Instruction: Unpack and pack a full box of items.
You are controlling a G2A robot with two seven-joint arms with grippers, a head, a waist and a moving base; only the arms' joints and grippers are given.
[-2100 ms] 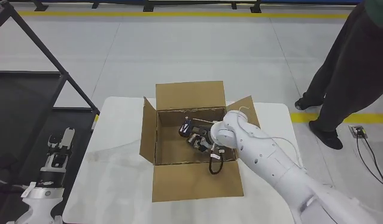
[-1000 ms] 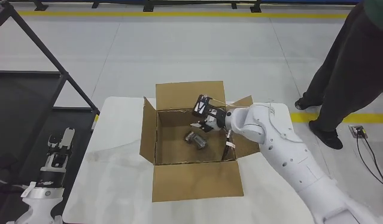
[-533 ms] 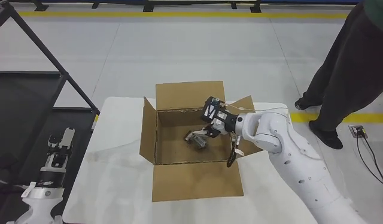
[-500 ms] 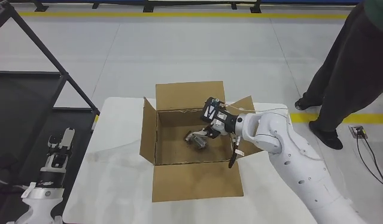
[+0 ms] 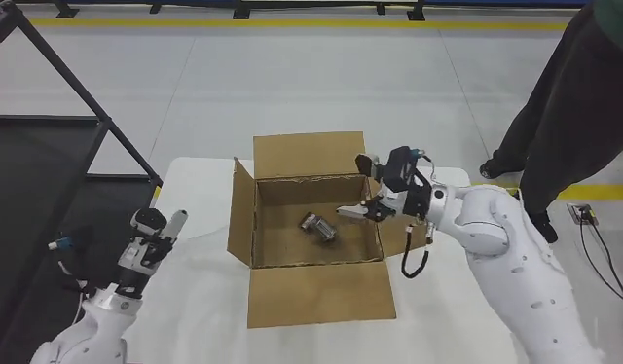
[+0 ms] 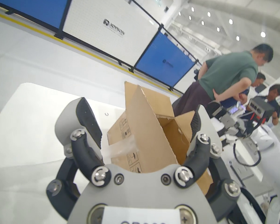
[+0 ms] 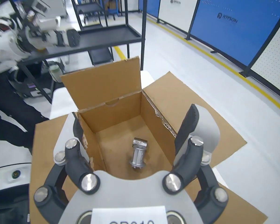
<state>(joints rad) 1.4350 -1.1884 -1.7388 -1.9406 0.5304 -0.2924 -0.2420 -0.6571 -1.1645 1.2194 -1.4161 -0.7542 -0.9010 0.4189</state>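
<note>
Open cardboard box (image 5: 311, 310) on a white counter (image 5: 195, 267); one small metal part (image 7: 138, 153) lies on the box floor. Right gripper (image 5: 360, 186), spread, hangs over the box's right wall. Left gripper (image 6: 140, 110), spread, is left of the box. The part is probably heavy, rigid and slick; pinch its cylindrical body.

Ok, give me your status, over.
Left gripper open, empty, at the table edge. Right gripper open, empty, over the box edge. One metal part on the box floor. Flaps open, nothing over the part.
</note>
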